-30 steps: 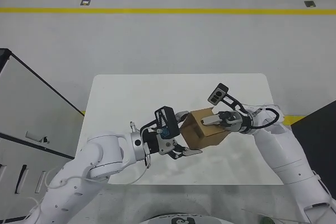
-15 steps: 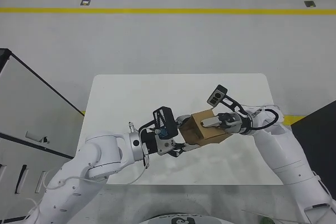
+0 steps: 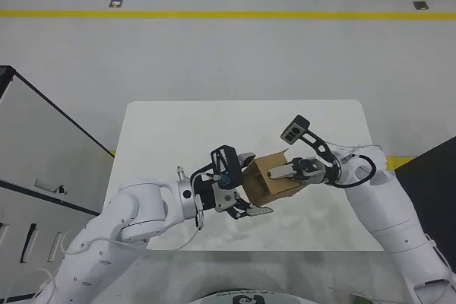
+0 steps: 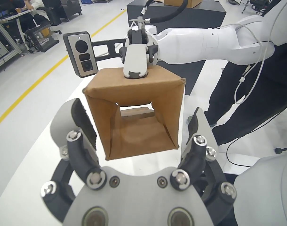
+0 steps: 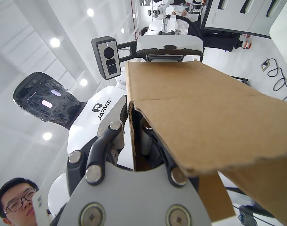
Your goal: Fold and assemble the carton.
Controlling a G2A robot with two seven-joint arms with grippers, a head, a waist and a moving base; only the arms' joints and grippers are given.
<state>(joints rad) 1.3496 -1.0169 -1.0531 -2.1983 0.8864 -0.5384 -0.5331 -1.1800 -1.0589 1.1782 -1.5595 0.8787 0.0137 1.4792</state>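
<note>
The brown carton point(image 3: 273, 181) is held above the middle of the white table point(image 3: 175, 129), its open end turned toward my left arm. My right gripper point(image 3: 287, 170) is shut on the carton's upper wall; in the left wrist view the right gripper point(image 4: 135, 75) pinches that wall from above. Seen from the right wrist, the carton point(image 5: 193, 109) has its wall edge running between the right gripper point(image 5: 134, 130) fingers. My left gripper point(image 4: 138, 128) is open, one finger on each side of the carton's point(image 4: 134, 109) open mouth, without clamping it. Inside, a folded flap lies at the far end.
The table's far half and its left side are bare. A grey cabinet point(image 3: 30, 144) stands left of the table. A yellow floor line point(image 3: 228, 14) runs beyond it. A person in dark trousers point(image 4: 251, 99) stands beside the table's near edge.
The carton has tilted and dropped slightly toward the left arm with the right gripper. The left gripper's fingers have spread wider around the open end.
</note>
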